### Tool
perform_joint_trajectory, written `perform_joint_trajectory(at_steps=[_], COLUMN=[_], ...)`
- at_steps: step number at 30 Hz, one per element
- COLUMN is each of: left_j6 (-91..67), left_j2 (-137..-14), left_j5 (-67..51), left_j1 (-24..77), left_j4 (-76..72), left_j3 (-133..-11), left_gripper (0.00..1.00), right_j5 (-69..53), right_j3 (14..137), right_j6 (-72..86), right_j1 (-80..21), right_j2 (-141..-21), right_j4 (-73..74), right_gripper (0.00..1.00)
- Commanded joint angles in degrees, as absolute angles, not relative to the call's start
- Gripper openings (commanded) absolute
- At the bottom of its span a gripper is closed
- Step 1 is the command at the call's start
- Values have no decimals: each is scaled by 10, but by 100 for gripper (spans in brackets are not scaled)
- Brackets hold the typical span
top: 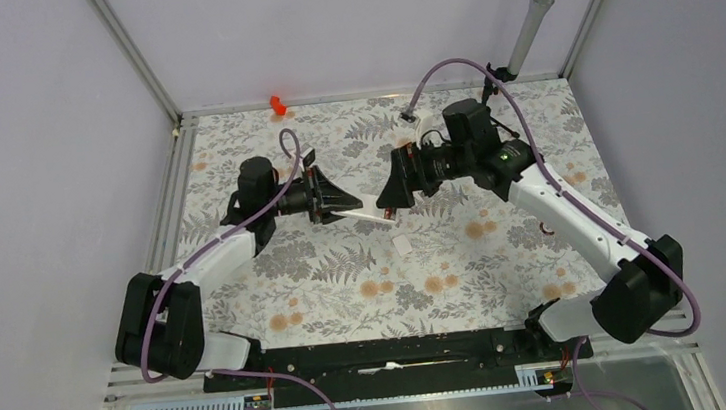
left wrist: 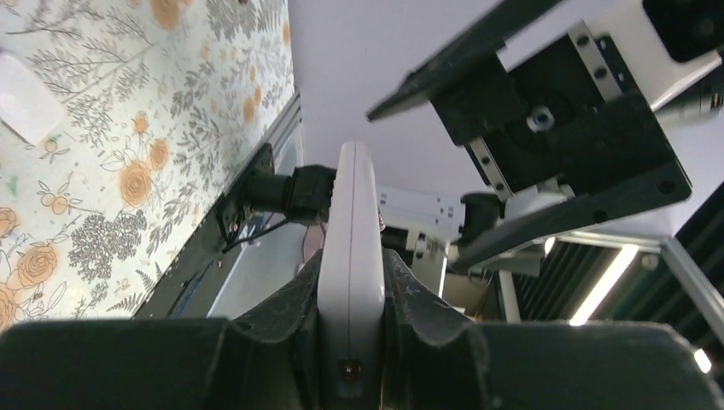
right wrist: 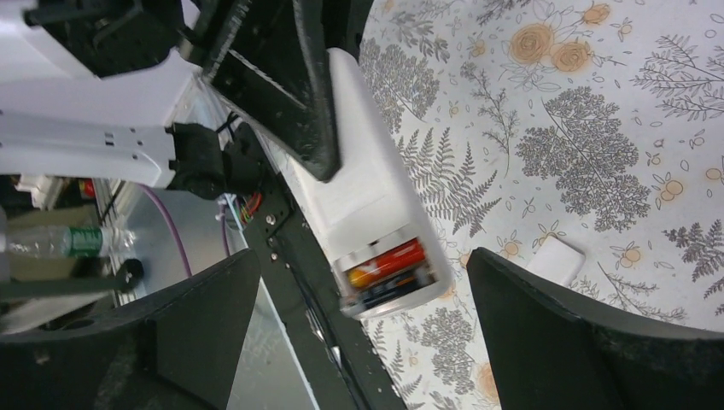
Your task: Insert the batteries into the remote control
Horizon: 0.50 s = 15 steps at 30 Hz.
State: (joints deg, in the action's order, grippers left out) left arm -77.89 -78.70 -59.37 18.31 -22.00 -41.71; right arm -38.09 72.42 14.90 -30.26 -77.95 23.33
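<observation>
Remote control [top: 372,214] in left pincer [top: 349,207]

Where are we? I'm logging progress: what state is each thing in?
remote control: held off the table, battery compartment open.
batteries: seated in the compartment.
left gripper: shut on the remote control.
right gripper: open, empty.
small white plate: lying flat on the table.

the left arm [top: 211,257] reaches from its near-left base toward mid-table, forearm angled far and right. its left gripper [top: 351,207] points right, both fingers [left wrist: 286,312] pressed against the sides of the remote control [left wrist: 350,256]. the right arm [top: 581,212] stretches from the near-right base far and left, bent at the elbow. its right gripper [top: 384,201] points left, facing the other, jaws spread wide and touching nothing.
</observation>
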Motion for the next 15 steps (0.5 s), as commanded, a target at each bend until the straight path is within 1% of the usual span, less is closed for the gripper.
perform_joint_trajectory(at_steps=[1, 8, 15], left_j6=[-727, -701, -679], left_j2=[-775, -778, -779], left_j5=[-697, -732, -734], left_j1=[180, 180, 180], left_j4=[-210, -195, -168], left_j3=[-466, -485, -495], left_gripper=[0, 0, 0], right_j5=[-443, -545, -593], right_j3=[722, 738, 732], right_j6=[58, -16, -17], right_j1=[-303, -311, -316], right_j2=[-792, -821, -826], right_j4=[231, 291, 295], right_gripper=[100, 100, 100])
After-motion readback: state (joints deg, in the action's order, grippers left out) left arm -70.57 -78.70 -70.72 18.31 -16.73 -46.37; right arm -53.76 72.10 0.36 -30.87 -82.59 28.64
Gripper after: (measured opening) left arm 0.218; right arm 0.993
